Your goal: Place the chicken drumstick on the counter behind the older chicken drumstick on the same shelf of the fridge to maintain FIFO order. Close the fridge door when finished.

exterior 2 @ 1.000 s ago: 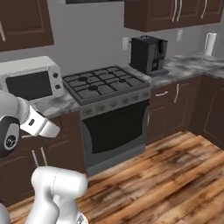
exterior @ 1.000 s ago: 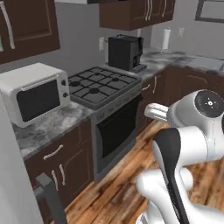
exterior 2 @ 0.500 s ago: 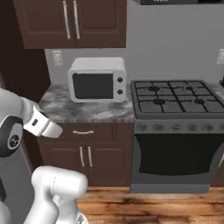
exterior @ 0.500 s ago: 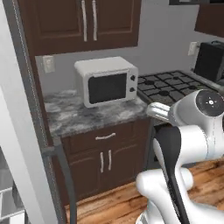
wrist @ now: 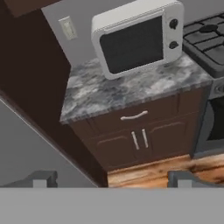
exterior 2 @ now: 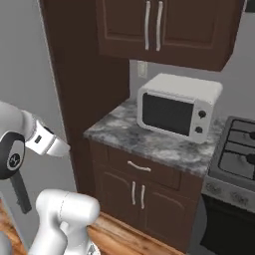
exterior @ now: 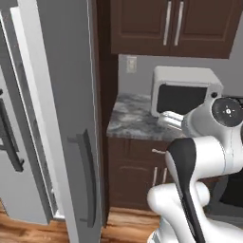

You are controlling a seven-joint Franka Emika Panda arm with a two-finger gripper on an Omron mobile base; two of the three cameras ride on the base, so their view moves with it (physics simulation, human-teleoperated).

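Observation:
My gripper (wrist: pixel 113 181) is open, with nothing between its two dark fingertips (wrist: pixel 43 179). It looks down at the grey speckled counter (wrist: pixel 109 94), which sits over dark brown cabinets and is also seen in the base views (exterior: pixel 135 121) (exterior 2: pixel 149 142). The fridge door (exterior: pixel 61 118), silver-grey with a dark bar handle (exterior: pixel 88 178), stands open and close at the left. Another silver fridge door (exterior: pixel 12 156) is further left. The chicken drumstick, the older chicken drumstick and the shelf are out of view.
A white microwave (exterior: pixel 185 95) (exterior 2: pixel 177 109) (wrist: pixel 135 37) stands on the counter. A gas stove (exterior 2: pixel 236 154) (wrist: pixel 205 37) adjoins it on the right. Dark wall cabinets (exterior 2: pixel 159 25) hang above. A tall brown panel (exterior 2: pixel 84 89) separates fridge and counter. Wood floor (wrist: pixel 153 173) lies below.
The whole picture has swept sideways as the base turned left: stove and coffee machine slid off to the right, and the fridge doors came in at the left. The gripper stayed open.

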